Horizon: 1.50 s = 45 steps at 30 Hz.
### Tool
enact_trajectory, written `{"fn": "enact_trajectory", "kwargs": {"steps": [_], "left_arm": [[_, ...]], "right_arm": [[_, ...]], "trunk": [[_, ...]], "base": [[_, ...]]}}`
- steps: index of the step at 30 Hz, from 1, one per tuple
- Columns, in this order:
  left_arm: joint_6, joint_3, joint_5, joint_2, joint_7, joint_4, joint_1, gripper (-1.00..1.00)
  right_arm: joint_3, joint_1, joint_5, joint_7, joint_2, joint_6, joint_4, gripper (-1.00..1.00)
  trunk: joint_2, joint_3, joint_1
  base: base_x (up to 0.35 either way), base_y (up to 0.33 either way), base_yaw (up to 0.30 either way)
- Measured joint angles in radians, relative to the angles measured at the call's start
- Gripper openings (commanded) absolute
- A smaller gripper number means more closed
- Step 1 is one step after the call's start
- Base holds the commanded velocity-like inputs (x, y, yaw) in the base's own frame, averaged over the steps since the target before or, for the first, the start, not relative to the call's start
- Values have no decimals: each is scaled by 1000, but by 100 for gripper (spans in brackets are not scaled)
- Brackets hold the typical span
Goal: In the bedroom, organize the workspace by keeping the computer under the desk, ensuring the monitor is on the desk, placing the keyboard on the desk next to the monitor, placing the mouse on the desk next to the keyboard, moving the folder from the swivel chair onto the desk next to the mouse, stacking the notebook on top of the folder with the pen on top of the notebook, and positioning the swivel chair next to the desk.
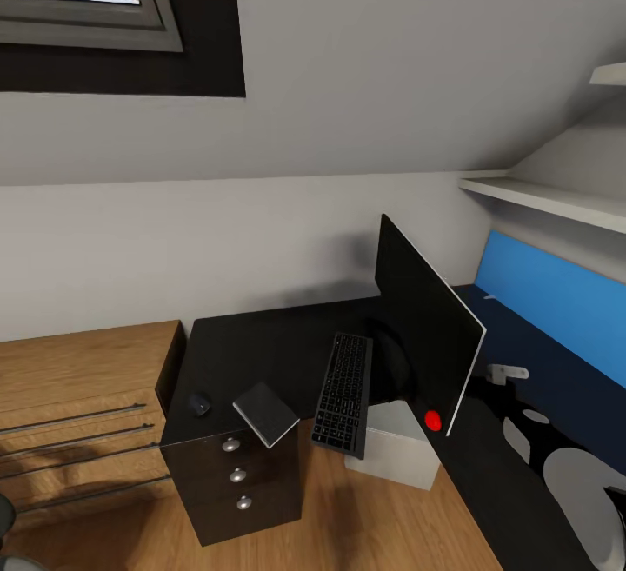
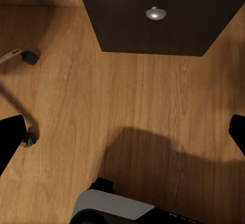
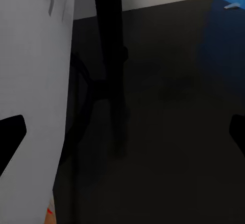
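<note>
while the head view looks down over the corner of the room, the desk [image 1: 261,349] spreads its black top under a sloped grey wall, with the monitor [image 1: 426,328] standing on it at an angle, a red dot at its lower corner. the keyboard [image 1: 344,393] lies just beside the monitor's base, its near end hanging past the desk edge. the notebook [image 1: 265,414] sits near the keyboard, also jutting over the edge above the drawers [image 1: 235,475] with round silver knobs, and the mouse [image 1: 200,404] rests just beyond the notebook. the computer [image 1: 396,449] stands on the wood floor below the monitor, partly under the desk. a light-wood dresser [image 1: 78,414] with bar handles is next to the desk, and a blue back panel [image 1: 556,293] runs behind the far wing.

in the left wrist view, the left gripper [image 2: 122,142] is spread wide with nothing between its dark fingertips [image 2: 11,139]; ahead of it lie wood floor [image 2: 102,91] and a black drawer front, with two castors [image 2: 29,57] on thin legs off to one side.

in the right wrist view, the right gripper [image 3: 122,144] is likewise spread and empty, hovering over the black desk top, the monitor's pale back [image 3: 30,81] close by one fingertip and its thin black stand [image 3: 107,55] ahead.
</note>
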Motion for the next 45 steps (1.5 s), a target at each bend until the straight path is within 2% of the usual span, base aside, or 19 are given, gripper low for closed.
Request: {"fn": "enact_trajectory", "kwargs": {"steps": [15, 26, 33, 45], "left_arm": [[0, -1, 0, 0, 0, 0, 0, 100], [0, 0, 0, 0, 0, 0, 0, 100], [0, -1, 0, 0, 0, 0, 0, 100], [0, -1, 0, 0, 0, 0, 0, 100]], "right_arm": [[-1, -1, 0, 0, 2, 0, 0, 100], [1, 0, 2, 0, 14, 0, 0, 100], [-1, 0, 40, 0, 17, 1, 0, 100], [0, 0, 40, 0, 17, 1, 0, 100]], "trunk": [[0, 0, 0], [0, 0, 0], [0, 0, 0], [0, 0, 0]], "base": [[0, 0, 0], [0, 0, 19], [0, 0, 35], [0, 0, 0]]}}
